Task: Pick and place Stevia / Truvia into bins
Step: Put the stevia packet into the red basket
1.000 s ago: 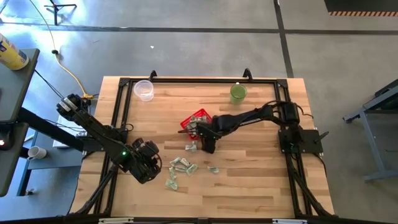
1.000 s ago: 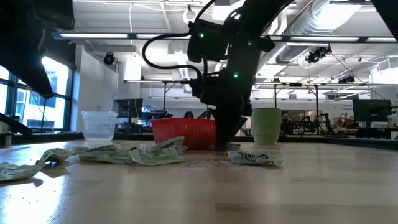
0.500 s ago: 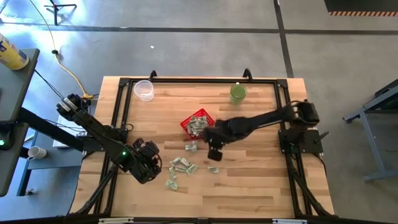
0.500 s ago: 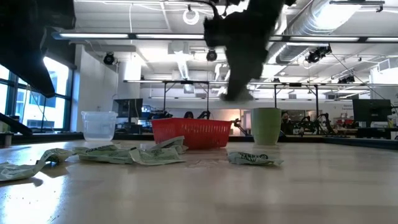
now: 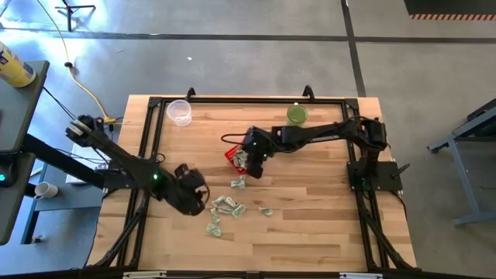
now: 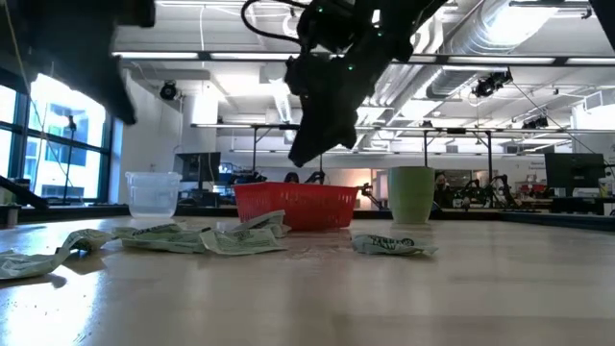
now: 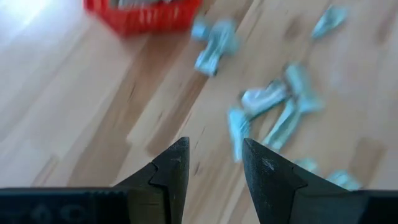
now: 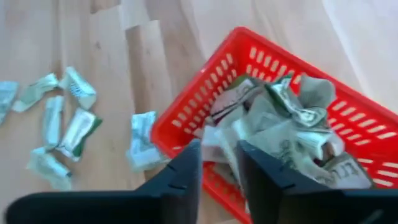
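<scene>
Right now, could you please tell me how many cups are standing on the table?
2: a clear plastic cup on the left arm's side and a green cup on the right arm's side, both upright near the same table edge. None appears hidden.

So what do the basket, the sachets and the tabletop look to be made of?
Basket: red plastic, seemingly moulded, with latticed sides. Sachets: crinkled paper, pale green and white, matte as far as it shows. Table: light wood, jointed in planks, with a smooth finish.

Your table (image 5: 310, 225): pale wood planks, black frame at its edges. On it you have a red basket (image 5: 237, 152) of sachets, loose sachets (image 5: 227, 206) nearby, clear cup (image 5: 180, 111), green cup (image 5: 297, 115).
</scene>
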### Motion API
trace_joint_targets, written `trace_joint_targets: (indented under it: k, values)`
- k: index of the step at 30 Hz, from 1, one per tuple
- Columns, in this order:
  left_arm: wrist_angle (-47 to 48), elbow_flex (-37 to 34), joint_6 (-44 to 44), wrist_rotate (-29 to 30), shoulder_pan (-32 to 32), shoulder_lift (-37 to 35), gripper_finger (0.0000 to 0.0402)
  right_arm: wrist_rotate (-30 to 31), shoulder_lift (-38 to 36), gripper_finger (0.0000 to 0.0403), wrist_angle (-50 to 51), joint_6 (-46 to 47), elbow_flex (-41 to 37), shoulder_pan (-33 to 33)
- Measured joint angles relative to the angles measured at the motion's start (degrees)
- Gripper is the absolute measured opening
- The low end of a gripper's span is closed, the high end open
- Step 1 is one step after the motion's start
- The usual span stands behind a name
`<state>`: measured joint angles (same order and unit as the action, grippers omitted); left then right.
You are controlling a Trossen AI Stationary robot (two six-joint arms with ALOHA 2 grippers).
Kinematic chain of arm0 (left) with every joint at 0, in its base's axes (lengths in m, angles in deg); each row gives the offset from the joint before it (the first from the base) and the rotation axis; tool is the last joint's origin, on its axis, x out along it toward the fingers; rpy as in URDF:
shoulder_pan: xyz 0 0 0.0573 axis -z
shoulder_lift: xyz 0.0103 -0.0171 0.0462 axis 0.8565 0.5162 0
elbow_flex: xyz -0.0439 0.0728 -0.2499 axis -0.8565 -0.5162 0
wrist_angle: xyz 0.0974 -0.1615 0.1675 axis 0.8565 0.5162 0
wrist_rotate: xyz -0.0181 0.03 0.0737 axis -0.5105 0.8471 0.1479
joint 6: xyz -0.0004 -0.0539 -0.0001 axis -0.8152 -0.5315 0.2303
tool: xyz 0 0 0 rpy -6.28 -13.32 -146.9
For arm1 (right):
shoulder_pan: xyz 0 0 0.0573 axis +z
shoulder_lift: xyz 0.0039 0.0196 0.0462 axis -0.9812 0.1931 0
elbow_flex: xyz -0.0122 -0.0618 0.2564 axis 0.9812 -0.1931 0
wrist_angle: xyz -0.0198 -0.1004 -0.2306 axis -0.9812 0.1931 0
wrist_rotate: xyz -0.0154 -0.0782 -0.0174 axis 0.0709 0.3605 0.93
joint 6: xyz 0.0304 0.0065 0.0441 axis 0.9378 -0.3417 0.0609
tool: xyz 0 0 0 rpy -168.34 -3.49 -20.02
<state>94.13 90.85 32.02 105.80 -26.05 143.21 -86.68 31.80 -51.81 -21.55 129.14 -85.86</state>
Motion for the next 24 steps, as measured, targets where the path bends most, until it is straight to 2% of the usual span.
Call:
trace_joint_targets:
  k: [4, 7, 11, 13, 16, 20, 24]
  values:
    - [-4.0, 0.0, 5.0, -0.7, -2.3, -5.3, 0.0182, 0.2, -0.3, 0.0137, 3.0, 0.1, 1.6, -0.1]
    - [-6.3, 0.1, 8.0, -1.8, -3.0, -7.8, 0.0182, 0.3, -1.6, 0.0171, 11.5, -2.2, 2.9, 1.7]
    - [-5.8, -0.1, 9.2, -5.8, -3.7, -8.1, 0.0182, -0.2, -2.4, 0.0202, 24.1, -4.8, 3.0, 7.5]
    - [-6.8, -1.0, 9.2, -6.9, -3.7, -8.1, 0.0182, -0.3, -2.4, 0.0212, 26.6, -4.8, 2.9, 11.3]
    - [-9.0, -3.2, 9.2, -7.3, -3.7, -8.1, 0.0182, 0.8, -2.1, 0.0224, 24.7, -4.9, 2.9, 17.0]
    - [-11.0, -5.1, 9.2, -9.1, -3.7, -8.0, 0.0182, 5.4, -1.2, 0.0229, 18.9, -5.2, 2.4, 22.8]
    - [-10.9, -5.4, 9.2, -10.9, -3.7, -8.0, 0.0182, 4.5, 0.5, 0.0228, 11.4, -0.3, -1.1, 25.6]
